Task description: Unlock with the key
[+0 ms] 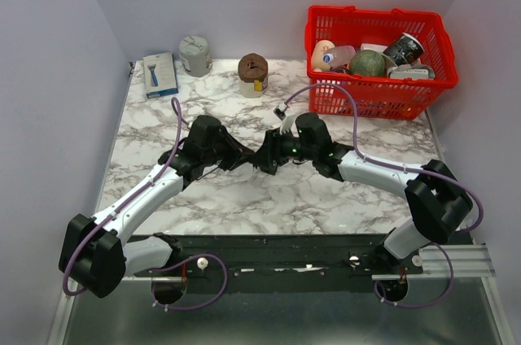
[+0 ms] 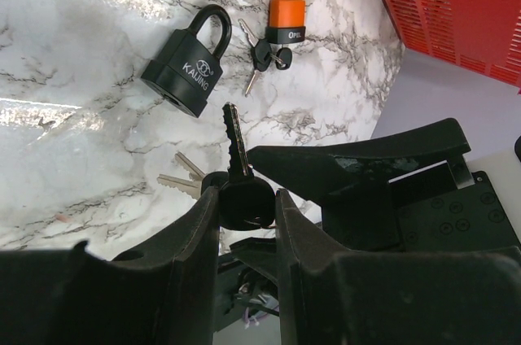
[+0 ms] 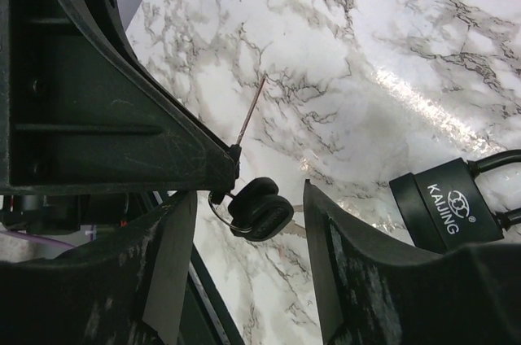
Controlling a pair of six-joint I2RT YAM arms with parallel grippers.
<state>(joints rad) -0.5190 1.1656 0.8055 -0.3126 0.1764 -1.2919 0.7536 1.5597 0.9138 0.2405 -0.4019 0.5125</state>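
- The left gripper (image 2: 246,208) is clamped on the key (image 2: 236,146), its blade pointing at the black padlock (image 2: 183,72) lying on the table (image 2: 65,52).
- The right gripper (image 3: 248,196) stands apart around a spare key (image 3: 262,210), seemingly not touching it.

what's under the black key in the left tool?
Two silver keys poke out beneath the black key; their heads are hidden behind it and the left tool.
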